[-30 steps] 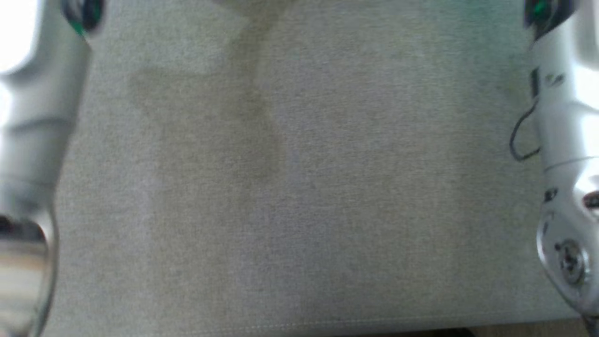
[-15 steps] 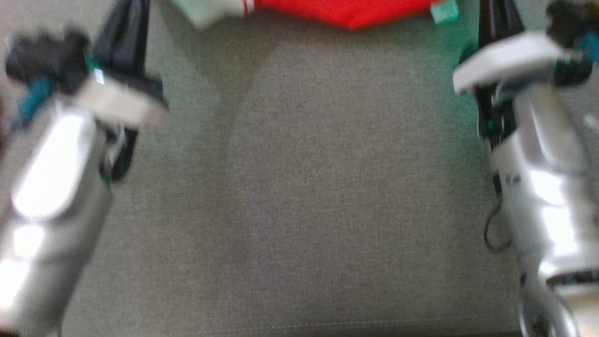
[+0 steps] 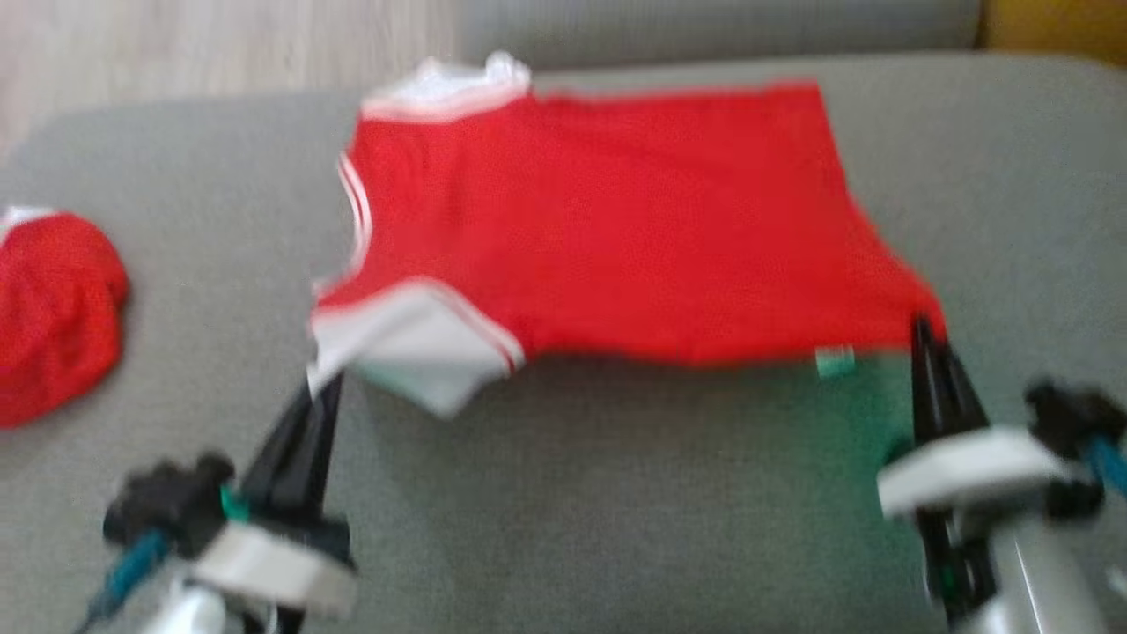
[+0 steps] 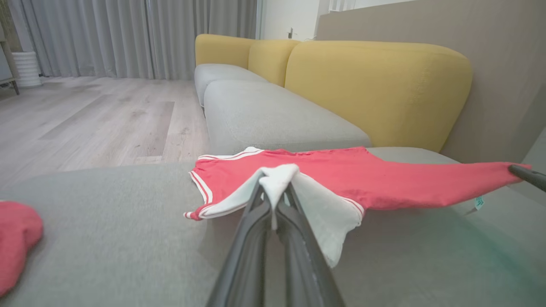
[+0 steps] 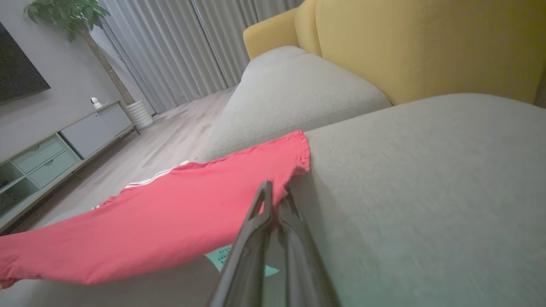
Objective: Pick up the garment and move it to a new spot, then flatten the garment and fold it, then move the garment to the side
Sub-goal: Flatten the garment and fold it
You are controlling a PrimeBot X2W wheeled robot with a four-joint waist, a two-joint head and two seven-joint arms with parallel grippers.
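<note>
Viewpoint lifted; left gripper [image 3: 321, 386], right gripper [image 3: 924, 328] pinch garment [image 3: 616, 220] over grey sofa [image 3: 616, 502].

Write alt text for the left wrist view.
The left hand pinches a white-trimmed corner of a red garment, taut over a grey cushion; the right hand grips its far corner. Yellow sofa backrests stand behind.

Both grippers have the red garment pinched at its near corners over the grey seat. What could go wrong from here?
1. The left gripper and right gripper pinch the red garment only at its very edge, so a corner may slip out under tension.
2. The white flap hangs folded over beside the left grip; laid down so, it could set a crease instead of lying flat.
</note>
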